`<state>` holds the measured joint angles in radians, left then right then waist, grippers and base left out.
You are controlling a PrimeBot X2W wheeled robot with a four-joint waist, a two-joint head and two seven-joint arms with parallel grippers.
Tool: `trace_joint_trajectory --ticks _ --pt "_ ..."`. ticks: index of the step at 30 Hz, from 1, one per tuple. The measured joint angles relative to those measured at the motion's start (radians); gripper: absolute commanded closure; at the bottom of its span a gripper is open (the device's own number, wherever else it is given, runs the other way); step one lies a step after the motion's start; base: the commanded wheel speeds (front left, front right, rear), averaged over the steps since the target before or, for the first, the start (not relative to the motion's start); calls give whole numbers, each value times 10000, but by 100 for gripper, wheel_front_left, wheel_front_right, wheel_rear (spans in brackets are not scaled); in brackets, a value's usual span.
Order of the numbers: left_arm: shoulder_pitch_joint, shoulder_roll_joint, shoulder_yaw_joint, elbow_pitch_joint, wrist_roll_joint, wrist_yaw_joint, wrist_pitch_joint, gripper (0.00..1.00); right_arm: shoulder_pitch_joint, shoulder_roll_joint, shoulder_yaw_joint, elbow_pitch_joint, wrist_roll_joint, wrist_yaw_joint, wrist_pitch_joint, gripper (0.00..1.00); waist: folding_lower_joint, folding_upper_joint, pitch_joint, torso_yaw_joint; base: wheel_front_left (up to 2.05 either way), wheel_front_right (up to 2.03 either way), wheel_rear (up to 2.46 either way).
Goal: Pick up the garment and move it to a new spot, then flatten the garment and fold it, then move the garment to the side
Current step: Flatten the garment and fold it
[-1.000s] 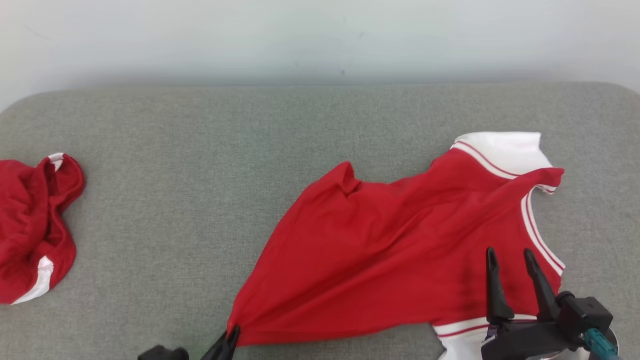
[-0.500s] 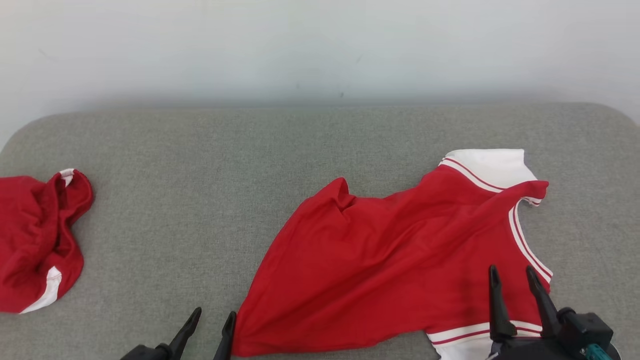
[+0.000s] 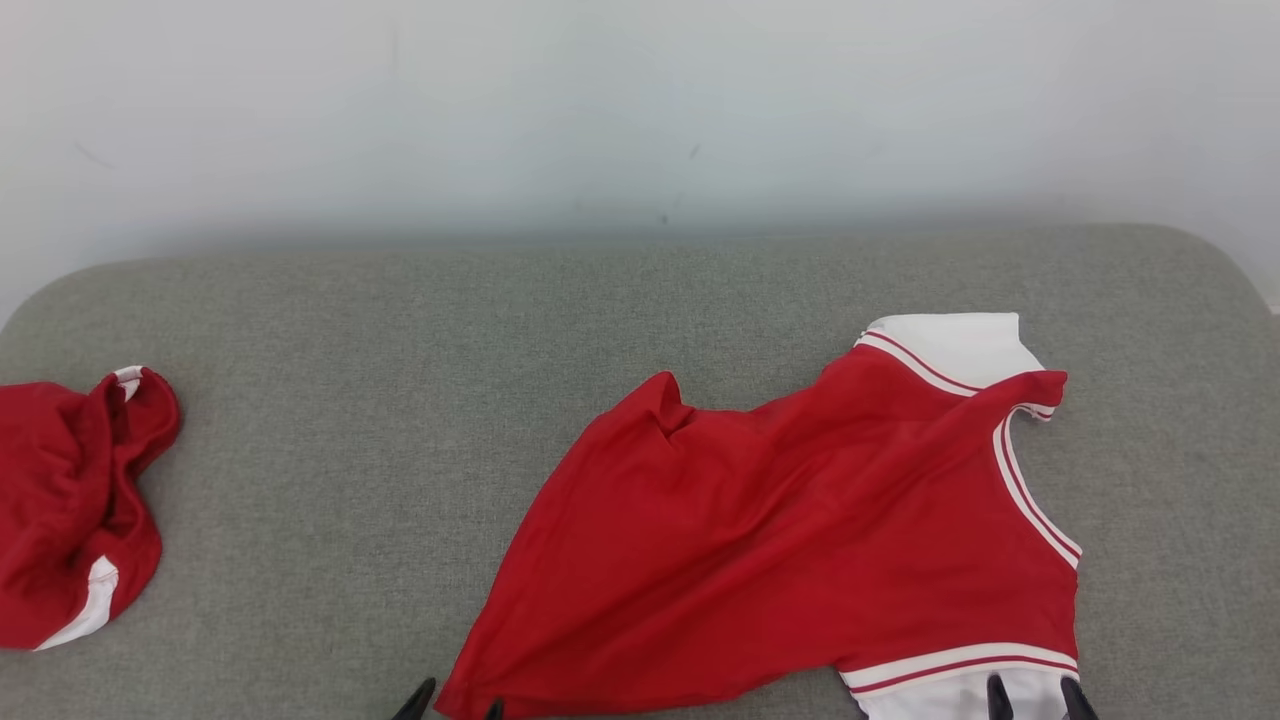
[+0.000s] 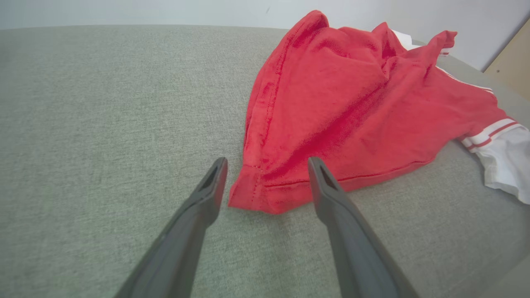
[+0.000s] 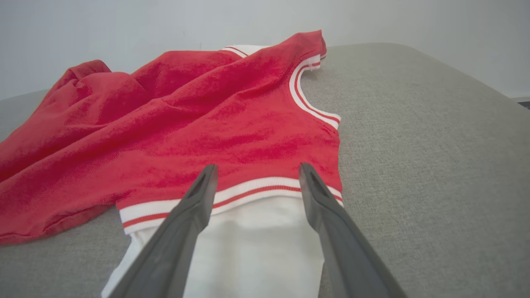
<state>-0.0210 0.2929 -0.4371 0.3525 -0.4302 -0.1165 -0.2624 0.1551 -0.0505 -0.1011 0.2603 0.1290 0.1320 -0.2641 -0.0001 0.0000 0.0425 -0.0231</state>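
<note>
The red jersey (image 3: 780,540) lies spread but wrinkled on the grey cushion, with a white panel at its far corner and another at its near right. Its lettering is hidden. My left gripper (image 4: 267,165) is open, its fingers either side of the jersey's near left hem corner (image 4: 256,194) and not pinching it. In the head view its tips (image 3: 455,705) peek up at the bottom edge. My right gripper (image 5: 257,169) is open above the striped trim (image 5: 232,194) and near white panel (image 5: 248,244), with its tips (image 3: 1036,692) low in the head view.
A second crumpled red garment (image 3: 70,510) with white trim lies at the cushion's left edge. The grey cushion (image 3: 400,400) ends at a pale wall behind. Its rounded right corner (image 3: 1210,270) is close to the jersey.
The left gripper, shut on the jersey's hem corner a second ago, has opened and let it drop. The right gripper has drawn back toward the bottom edge. The camera has tilted, shifting the picture down.
</note>
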Motion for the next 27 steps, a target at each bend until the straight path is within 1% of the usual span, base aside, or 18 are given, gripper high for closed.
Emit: trace_joint_trajectory --ticks 2,7,19,27 --pt "-20 58 -140 56 88 -69 0 0 347 -2 -8 65 10 -2 -2 0 1 0 -34 29 0 0 0" --pt "-150 251 -407 111 96 -81 0 0 896 -4 117 353 65 -2 0 0 0 0 -3 38 0 0 0" --pt "-890 520 -955 385 -380 -128 82 0 1053 0 201 1106 205 -2 0 0 1 0 241 -95 0 0 0" --pt "-1275 640 -1361 706 -662 -128 88 0 715 -6 86 1708 205 0 -2 0 1 0 405 -183 0 0 0"
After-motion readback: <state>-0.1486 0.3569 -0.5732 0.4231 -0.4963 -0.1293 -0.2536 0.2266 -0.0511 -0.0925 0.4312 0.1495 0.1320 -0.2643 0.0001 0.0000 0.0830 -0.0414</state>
